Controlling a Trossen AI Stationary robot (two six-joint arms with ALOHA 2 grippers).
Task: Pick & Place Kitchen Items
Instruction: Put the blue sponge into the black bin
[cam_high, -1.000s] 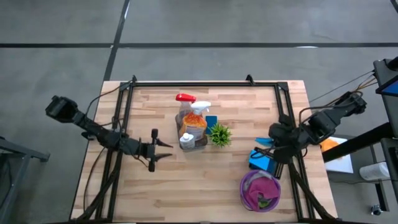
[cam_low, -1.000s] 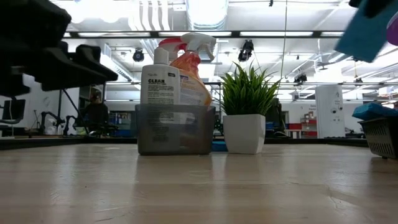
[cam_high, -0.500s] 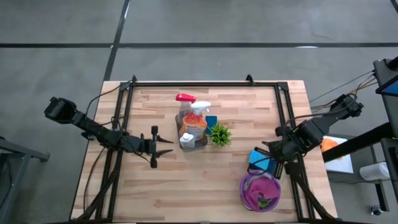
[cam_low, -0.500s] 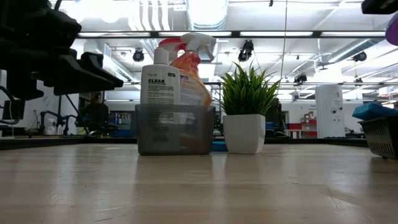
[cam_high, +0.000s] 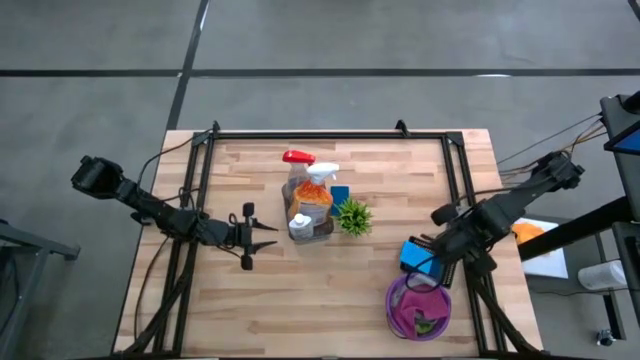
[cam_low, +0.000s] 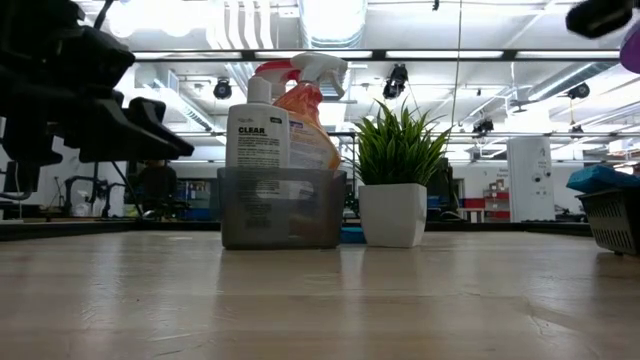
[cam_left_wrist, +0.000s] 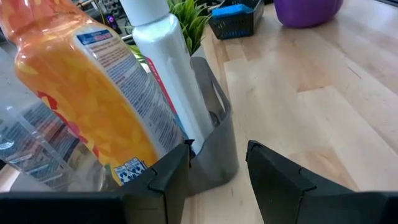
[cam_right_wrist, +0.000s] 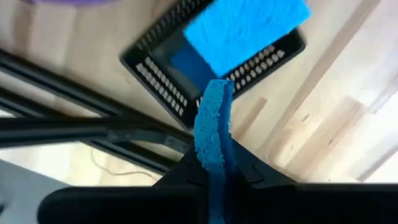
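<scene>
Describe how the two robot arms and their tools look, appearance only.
Both arms are dark, near black, built of slim tubular links with bulkier rounded joint housings. The left tool ends in two flat, angular black fingers with wedge-shaped tips. The right tool has the same matte black fingers. Thin dark cables run from the right arm off past the table's edge. No markings are visible.
</scene>
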